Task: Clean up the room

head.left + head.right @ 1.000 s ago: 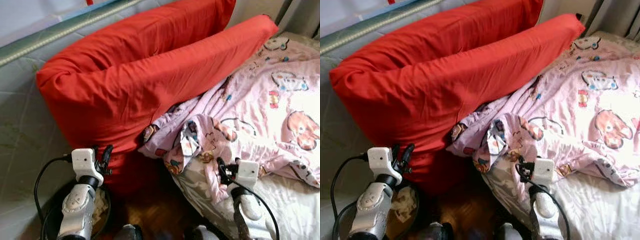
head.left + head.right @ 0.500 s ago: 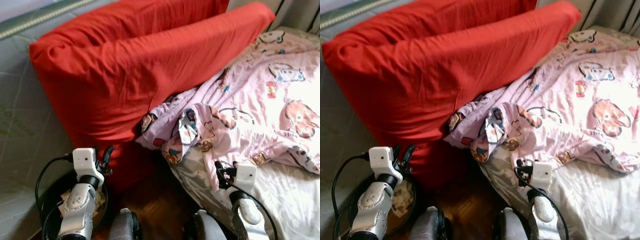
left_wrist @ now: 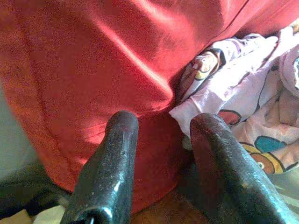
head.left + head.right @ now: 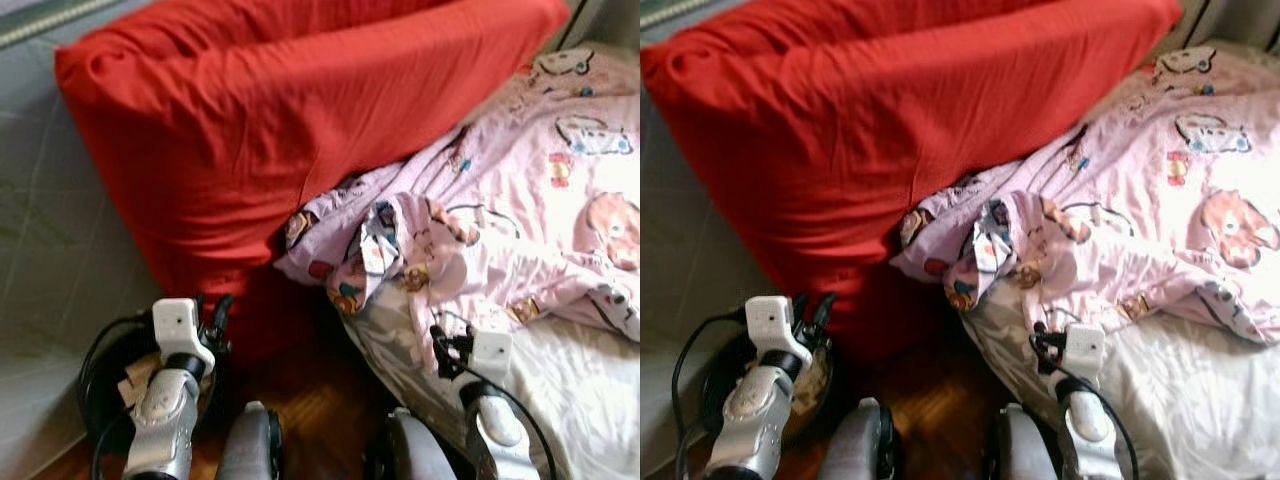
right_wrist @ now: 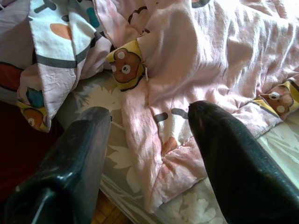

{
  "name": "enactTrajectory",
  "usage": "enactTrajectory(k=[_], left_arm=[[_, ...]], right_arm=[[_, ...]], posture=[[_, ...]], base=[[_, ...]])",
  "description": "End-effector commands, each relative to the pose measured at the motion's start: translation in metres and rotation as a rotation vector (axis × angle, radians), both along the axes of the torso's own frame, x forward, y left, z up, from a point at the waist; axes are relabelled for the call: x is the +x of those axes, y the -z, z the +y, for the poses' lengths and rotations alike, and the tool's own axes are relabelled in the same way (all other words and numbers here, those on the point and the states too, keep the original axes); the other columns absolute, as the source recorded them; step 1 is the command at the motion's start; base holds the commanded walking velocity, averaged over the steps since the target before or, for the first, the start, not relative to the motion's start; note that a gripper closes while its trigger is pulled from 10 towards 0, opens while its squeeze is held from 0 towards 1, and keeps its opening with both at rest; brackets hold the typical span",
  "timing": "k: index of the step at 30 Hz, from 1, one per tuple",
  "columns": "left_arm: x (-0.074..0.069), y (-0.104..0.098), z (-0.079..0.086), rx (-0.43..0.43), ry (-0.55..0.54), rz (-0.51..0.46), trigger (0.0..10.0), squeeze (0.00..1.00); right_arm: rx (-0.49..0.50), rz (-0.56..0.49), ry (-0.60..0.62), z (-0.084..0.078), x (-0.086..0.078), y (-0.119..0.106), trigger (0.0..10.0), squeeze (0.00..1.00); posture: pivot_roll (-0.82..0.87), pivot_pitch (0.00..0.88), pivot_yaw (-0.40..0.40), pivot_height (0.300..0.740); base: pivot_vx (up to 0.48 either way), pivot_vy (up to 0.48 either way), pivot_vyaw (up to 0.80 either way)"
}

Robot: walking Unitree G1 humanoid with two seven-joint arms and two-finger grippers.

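Crumpled pink cartoon-print blanket [image 4: 520,230] (against red cushion [image 4: 280,130]); both jaws released, empty.

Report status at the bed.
Both grippers open, empty: left gripper by red cushion, right gripper over pink quilt. Bin beside left arm.

Floor [image 4: 312,392]: dark brown wood parquet, near centre, between the bin and the bed sheet.
Bin [image 4: 100,345]: round, black-rimmed, near left, standing on the floor.
Paper [image 4: 130,366]: pale crumpled scraps inside the bin.
Grey padded surface [image 4: 50,230]: quilted, stitched in squares, along the left.
Bed sheet [image 4: 590,395]: pale with a faint leaf print, near right.
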State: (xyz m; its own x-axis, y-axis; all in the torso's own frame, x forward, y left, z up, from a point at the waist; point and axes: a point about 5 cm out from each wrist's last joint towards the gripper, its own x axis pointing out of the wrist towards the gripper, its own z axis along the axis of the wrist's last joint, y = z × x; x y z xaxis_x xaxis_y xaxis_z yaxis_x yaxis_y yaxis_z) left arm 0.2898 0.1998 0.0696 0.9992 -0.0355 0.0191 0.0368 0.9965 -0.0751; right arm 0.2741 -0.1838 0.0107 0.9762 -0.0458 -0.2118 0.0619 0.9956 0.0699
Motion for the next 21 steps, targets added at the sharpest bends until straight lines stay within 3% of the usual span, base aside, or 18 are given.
enactTrajectory(k=[1, 9, 21], left_arm=[[-0.0016, 0.0019, 0.0021, 0.003, -0.004, 0.013, 10.0, 0.0], [-0.0013, 0.0013, 0.0026, 0.005, -0.006, 0.012, 10.0, 0.0], [0.0016, -0.0005, 0.0004, 0.005, 0.004, 0.01, 10.0, 0.0]], right_arm=[[0.007, 0.045, 0.013, -0.0013, -0.006, 0.0084, 10.0, 0.0], [0.014, 0.043, -0.004, 0.0037, -0.0067, 0.0101, 10.0, 0.0], [0.008, 0.033, 0.019, -0.0037, -0.005, 0.0076, 10.0, 0.0]], posture=[[-0.01, 0.241, 0.023, 0.646], [-0.01, 0.241, 0.026, 0.631], [-0.02, 0.245, 0.03, 0.631]], base=[[0.0, 0.0, 0.0], [0.0, 0.0, 0.0], [0.0, 0.0, 0.0]])
